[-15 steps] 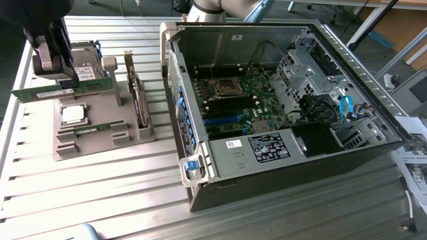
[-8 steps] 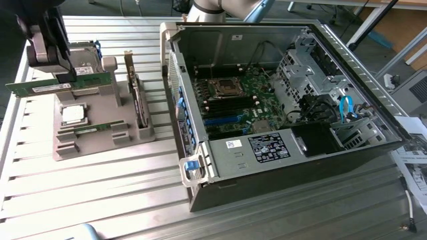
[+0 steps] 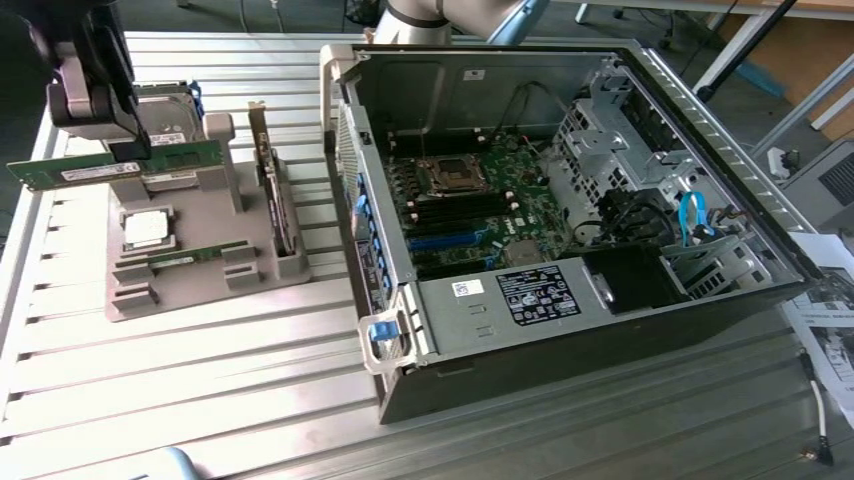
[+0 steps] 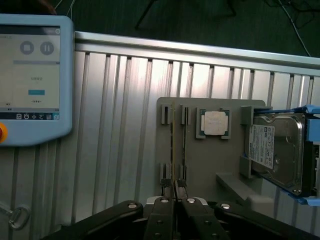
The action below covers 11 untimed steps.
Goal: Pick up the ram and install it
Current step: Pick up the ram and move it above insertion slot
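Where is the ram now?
Exterior view's left: the ram is clamped in the gripper, over the grey parts holder, left of the open computer case.

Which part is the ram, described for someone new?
Start at the grey holder on the exterior view's left of the open computer case. Above it, the gripper clamps the ram: a long thin green board with white labels, unlike the square silver processor.

I see gripper (image 4: 173,187) clamped on ram (image 4: 173,142), edge-on, over grey holder (image 4: 210,162). CPU (image 4: 216,122) & HDD (image 4: 277,150) sit in holder; teach pendant (image 4: 30,80) well apart.
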### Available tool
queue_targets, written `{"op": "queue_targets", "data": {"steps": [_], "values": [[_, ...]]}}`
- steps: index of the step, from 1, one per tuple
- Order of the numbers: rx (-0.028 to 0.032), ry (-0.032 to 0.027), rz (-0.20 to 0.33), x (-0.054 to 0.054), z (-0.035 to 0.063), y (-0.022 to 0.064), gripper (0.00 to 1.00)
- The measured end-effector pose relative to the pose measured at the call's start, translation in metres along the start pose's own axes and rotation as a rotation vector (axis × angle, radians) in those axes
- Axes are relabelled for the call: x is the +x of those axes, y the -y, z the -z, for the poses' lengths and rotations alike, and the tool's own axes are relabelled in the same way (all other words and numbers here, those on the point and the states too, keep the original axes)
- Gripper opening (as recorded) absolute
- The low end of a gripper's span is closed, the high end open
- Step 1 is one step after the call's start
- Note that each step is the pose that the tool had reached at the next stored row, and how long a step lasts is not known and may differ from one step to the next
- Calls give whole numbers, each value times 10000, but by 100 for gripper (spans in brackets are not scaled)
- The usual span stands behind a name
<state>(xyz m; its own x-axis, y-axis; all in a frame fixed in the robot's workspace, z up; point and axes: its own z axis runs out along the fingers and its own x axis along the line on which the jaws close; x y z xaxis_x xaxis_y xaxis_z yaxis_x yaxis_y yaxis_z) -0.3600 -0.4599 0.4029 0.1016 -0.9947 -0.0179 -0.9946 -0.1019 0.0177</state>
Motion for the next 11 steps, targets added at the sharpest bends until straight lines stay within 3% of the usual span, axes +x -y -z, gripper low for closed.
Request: {"op": "queue_targets", "data": {"steps": [11], "values": [[1,0,0,-1,31,-1,12]]}}
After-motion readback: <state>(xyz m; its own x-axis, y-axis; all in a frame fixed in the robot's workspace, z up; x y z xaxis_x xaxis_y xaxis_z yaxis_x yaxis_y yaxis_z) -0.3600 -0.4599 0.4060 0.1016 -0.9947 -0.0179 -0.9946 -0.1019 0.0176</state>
